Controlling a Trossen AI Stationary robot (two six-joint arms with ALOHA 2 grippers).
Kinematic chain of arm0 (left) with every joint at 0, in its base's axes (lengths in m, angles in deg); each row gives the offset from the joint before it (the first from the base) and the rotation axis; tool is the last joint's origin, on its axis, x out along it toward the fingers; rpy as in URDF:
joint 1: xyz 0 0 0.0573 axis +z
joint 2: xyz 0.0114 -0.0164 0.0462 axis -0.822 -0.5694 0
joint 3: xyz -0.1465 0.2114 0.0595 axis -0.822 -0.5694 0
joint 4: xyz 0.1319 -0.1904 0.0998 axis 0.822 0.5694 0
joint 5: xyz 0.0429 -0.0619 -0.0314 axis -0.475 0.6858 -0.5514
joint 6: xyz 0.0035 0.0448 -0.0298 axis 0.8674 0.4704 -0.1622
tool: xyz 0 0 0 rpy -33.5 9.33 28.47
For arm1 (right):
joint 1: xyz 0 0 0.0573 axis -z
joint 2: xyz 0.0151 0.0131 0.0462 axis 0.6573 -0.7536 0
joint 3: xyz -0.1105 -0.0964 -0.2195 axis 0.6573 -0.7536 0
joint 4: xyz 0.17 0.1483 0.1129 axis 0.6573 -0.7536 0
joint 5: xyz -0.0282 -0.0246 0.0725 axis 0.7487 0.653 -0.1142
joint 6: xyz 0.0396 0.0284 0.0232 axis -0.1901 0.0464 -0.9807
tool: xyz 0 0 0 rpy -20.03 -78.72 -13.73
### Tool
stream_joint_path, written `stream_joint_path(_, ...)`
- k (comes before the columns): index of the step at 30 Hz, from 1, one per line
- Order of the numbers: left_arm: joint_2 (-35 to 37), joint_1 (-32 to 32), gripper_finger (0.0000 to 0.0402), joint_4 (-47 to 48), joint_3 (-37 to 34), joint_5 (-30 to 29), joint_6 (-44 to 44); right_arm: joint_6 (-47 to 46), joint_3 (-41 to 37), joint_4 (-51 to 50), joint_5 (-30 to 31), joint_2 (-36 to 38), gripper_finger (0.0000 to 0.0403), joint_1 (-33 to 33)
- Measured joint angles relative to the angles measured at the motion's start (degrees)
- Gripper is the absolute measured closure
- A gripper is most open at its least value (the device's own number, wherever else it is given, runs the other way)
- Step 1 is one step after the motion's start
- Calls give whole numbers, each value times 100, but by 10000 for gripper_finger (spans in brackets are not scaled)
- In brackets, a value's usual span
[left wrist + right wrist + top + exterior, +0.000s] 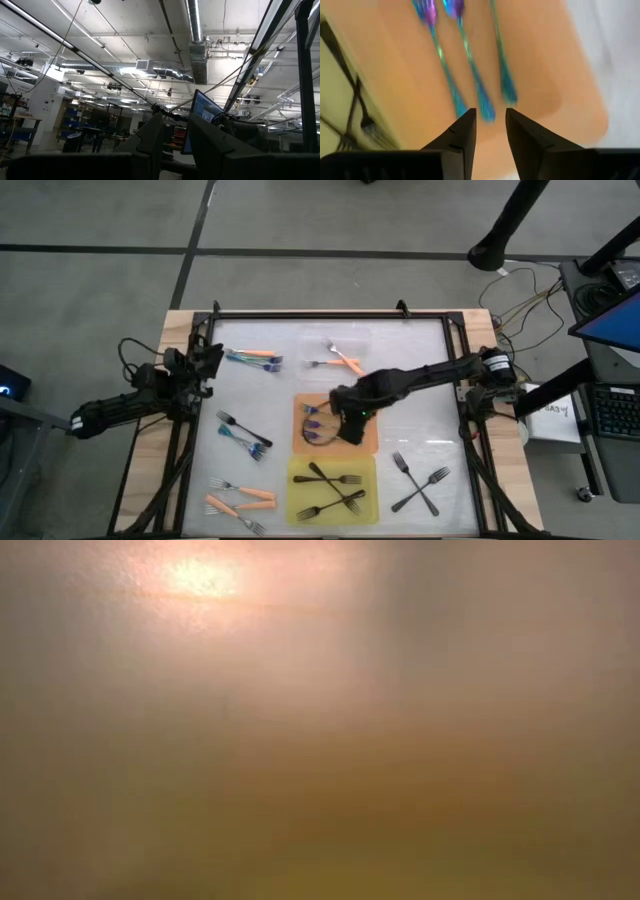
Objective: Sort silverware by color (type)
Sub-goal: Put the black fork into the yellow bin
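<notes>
My right gripper (347,426) hovers over the orange tray (371,443), open. In the right wrist view its fingertips (490,117) stand just short of the handle ends of three teal forks (470,75) lying flat on that tray. Black forks (330,488) lie on the yellow tray (297,467), and more black forks (420,480) lie on the table to the right. Orange forks (343,361) rest on the clear tray. My left gripper (210,360) waits at the table's left edge, pointing up toward the ceiling, open (176,135).
Loose forks lie on the table's left half: an orange and teal group (255,358) at the far left, teal and black ones (245,438) mid-left, orange ones (240,500) at the near left. A black frame rims the table. The low view shows only a blur.
</notes>
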Motion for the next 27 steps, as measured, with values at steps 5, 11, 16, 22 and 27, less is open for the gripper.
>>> stream_joint_path(5, 0, -2, 327, 0, -2, 0, 0, -897, 0, -351, -15, 122, 322, -621)
stream_joint_path(11, 0, 0, 327, 2, 0, 0, 0, -1987, -50, -875, 65, 177, 329, -1615)
stream_joint_path(16, 0, -2, 327, 4, 0, 0, 0, -3036, -447, -945, 449, 175, 324, -2387)
stream_joint_path(22, 0, 0, 327, 4, 0, 0, 0, -3782, -1115, -356, 216, 171, 312, -2841)
stream_joint_path(27, 0, 0, 327, 6, 0, 0, 0, -3663, -1393, -361, -689, 168, 303, -2988)
